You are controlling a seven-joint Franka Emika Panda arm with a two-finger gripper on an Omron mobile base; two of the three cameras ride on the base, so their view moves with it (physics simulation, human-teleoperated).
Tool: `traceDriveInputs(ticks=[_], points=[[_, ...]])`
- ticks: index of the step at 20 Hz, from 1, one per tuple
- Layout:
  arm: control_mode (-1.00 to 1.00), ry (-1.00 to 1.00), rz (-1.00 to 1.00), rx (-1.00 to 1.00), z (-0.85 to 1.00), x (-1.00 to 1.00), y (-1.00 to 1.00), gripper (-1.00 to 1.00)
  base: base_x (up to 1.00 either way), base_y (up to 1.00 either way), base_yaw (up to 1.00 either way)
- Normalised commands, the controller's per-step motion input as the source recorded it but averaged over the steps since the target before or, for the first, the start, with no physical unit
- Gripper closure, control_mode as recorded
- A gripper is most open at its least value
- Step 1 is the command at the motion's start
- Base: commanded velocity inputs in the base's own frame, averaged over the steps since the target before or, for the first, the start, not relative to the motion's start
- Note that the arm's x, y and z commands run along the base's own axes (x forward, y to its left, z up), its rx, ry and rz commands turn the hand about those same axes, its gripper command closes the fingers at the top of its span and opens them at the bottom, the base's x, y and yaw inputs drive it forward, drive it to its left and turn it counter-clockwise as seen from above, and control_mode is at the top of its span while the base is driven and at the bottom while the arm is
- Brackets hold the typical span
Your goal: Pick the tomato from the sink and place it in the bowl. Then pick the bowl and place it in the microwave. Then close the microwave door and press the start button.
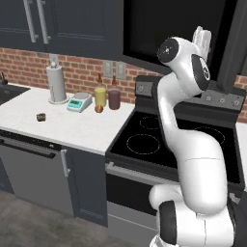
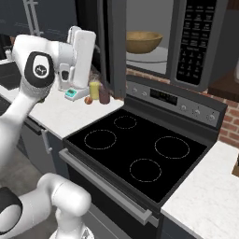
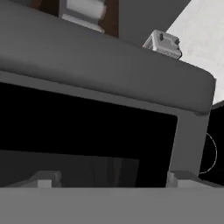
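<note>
The bowl is tan-brown wood, sitting against the light grey inside of the dark grey microwave. The microwave door is dark grey around black glass. The stove is glossy black with thin white burner rings, its control strip silver-grey. The wall is red brick (pale mortar lines); the counter is white marble. The far-left cabinets are dark blue-grey with silver handles.

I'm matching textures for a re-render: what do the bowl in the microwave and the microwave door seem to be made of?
The bowl looks like wood with a matte finish: tan-brown outside, lighter inside. The microwave door, seen edge-on there, looks like dark grey painted metal or plastic, smooth; the hand view shows its black window, probably glass.
</note>
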Motion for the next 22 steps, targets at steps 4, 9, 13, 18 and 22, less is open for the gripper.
traceDriveInputs(ticks=[4,9,13,18,22], points=[[-1.0,0.0,-0.19,0.0,0.0,0.69,-0.52,-1.0,0.0,0.0,0.0],[-1.0,-0.03,-0.07,0.0,0.0,0.71,-0.38,-1.0,0.0,0.0,0.0],[-1.0,-0.02,0.0,0.0,-0.01,0.64,-0.27,-1.0,0.0,0.0,0.0],[-1.0,-0.03,0.0,0.0,-0.13,0.62,-0.21,-1.0,0.0,0.0,0.0],[-1.0,-0.03,0.0,0.0,-0.27,0.52,-0.33,-1.0,0.0,0.0,0.0]])
